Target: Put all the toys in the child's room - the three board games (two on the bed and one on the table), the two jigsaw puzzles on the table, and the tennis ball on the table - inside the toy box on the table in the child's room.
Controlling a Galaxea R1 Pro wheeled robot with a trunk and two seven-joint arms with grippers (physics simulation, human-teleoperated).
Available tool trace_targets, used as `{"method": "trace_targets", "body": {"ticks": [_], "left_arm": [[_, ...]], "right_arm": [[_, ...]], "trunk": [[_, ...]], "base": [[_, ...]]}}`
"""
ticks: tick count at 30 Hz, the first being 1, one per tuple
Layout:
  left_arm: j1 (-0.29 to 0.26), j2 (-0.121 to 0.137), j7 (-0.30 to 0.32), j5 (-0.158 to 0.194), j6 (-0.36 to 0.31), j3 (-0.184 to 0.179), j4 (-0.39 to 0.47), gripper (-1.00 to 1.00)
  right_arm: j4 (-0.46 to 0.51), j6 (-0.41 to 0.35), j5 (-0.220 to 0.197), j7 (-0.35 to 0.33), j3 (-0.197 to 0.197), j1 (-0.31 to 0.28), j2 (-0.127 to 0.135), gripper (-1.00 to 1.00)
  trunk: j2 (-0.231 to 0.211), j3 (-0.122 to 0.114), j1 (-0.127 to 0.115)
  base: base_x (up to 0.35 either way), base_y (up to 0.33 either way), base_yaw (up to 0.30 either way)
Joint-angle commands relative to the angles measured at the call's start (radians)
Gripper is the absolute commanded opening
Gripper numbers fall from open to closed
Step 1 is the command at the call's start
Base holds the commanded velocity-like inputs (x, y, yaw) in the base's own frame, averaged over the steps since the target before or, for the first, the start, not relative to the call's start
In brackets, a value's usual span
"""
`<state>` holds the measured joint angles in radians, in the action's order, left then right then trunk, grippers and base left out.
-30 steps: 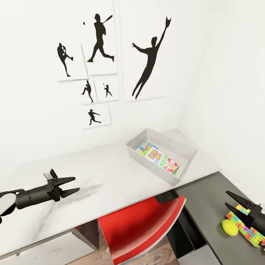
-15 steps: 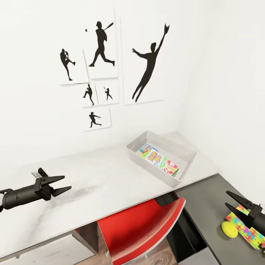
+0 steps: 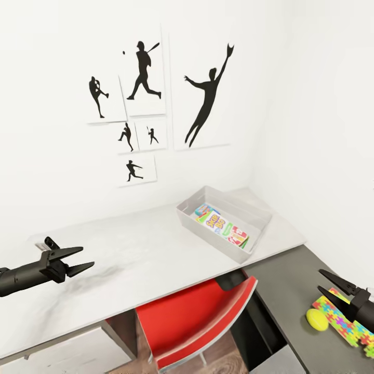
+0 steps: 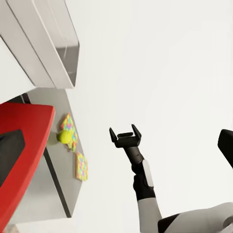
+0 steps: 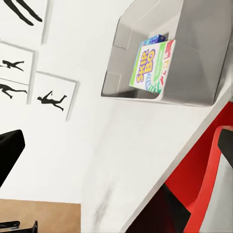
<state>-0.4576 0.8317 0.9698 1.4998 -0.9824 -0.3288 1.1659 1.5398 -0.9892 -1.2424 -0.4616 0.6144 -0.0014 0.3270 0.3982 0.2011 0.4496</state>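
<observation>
Since a second ago the left gripper [image 3: 78, 261] has drawn back toward the head view's left edge, and the whole picture has slid a little, so the head has turned too. At the dark desk's [image 3: 291, 291] right end the tennis ball [image 3: 317, 319] lies touching the near edge of a jigsaw puzzle [image 3: 345, 322], with the right gripper [image 3: 335, 286] hovering just above them, jaws spread and holding nothing; the left one is likewise parted and empty over the white tabletop [image 3: 150, 249]. A second jigsaw puzzle [image 4: 81, 166] shows in the left wrist view, flat on the same dark surface. The ball looks light, slightly springy and apt to roll, so it probably wants a pinch across its middle; the puzzle boxes seem thin, stiff and flat, best taken by a long edge. The toy box [image 3: 259, 221] stands near the white table's far right corner, with board games [image 3: 221, 226] already lying inside. A red chair [image 3: 197, 322] stands tucked below.
</observation>
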Motion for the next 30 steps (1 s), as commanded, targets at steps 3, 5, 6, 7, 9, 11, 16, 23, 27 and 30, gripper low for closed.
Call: {"method": "trace_targets", "body": {"ticks": [3, 5, 6, 7, 9, 11, 16, 23, 27, 30], "left_arm": [[-0.003, 0.001, 0.005, 0.004, -0.003, -0.005, -0.001, 1.0], [-0.003, 0.001, 0.005, 0.003, -0.003, -0.005, -0.001, 1.0], [-0.003, 0.001, 0.006, 0.003, -0.003, -0.005, -0.002, 1.0], [-0.003, 0.001, 0.006, 0.003, -0.003, -0.005, -0.002, 1.0], [-0.003, 0.001, 0.006, 0.003, -0.002, -0.005, -0.002, 1.0], [-0.003, 0.001, 0.006, 0.003, -0.002, -0.005, -0.002, 1.0], [-0.003, 0.001, 0.006, 0.003, -0.002, -0.005, -0.002, 1.0], [-0.003, 0.001, 0.006, 0.003, -0.002, -0.004, -0.002, 1.0], [-0.003, 0.002, 0.006, 0.003, -0.002, -0.004, -0.002, 1.0], [-0.003, 0.002, 0.006, 0.002, -0.002, -0.004, -0.003, 1.0]], "right_arm": [[0.0, -0.003, 0.006, -0.006, 0.002, 0.0, 0.0, 1.0], [0.0, -0.003, 0.006, -0.006, 0.001, 0.0, 0.0, 1.0], [0.0, -0.003, 0.006, -0.006, 0.001, 0.0, 0.0, 1.0], [0.0, -0.003, 0.006, -0.006, 0.001, 0.0, 0.0, 1.0], [0.0, -0.003, 0.006, -0.006, 0.0, 0.0, 0.0, 1.0], [-0.001, -0.003, 0.006, -0.005, -0.001, 0.0, 0.0, 1.0], [-0.001, -0.002, 0.006, -0.005, -0.002, 0.0, 0.0, 1.0], [-0.001, -0.002, 0.007, -0.005, -0.002, 0.0, 0.0, 1.0], [0.0, -0.002, 0.007, -0.005, -0.002, 0.0, 0.0, 1.0], [-0.001, -0.002, 0.007, -0.005, -0.002, 0.0, 0.0, 1.0]], "trunk": [[0.002, -0.003, 0.0], [0.002, -0.006, 0.0], [0.002, -0.008, 0.0], [0.002, -0.01, 0.0], [0.002, -0.013, 0.0], [0.002, -0.016, 0.0], [0.002, -0.025, 0.0], [0.002, -0.036, 0.0], [0.002, -0.043, 0.0], [0.002, -0.048, 0.0]], "base": [[-0.041, -0.021, 0.0], [-0.02, -0.01, 0.0], [-0.011, -0.006, 0.0], [-0.009, -0.005, 0.0], [-0.006, -0.003, 0.0], [-0.003, -0.002, 0.0], [-0.001, 0.0, 0.0], [0.0, 0.0, 0.0], [-0.011, 0.0, 0.0], [-0.008, 0.0, 0.0]]}}
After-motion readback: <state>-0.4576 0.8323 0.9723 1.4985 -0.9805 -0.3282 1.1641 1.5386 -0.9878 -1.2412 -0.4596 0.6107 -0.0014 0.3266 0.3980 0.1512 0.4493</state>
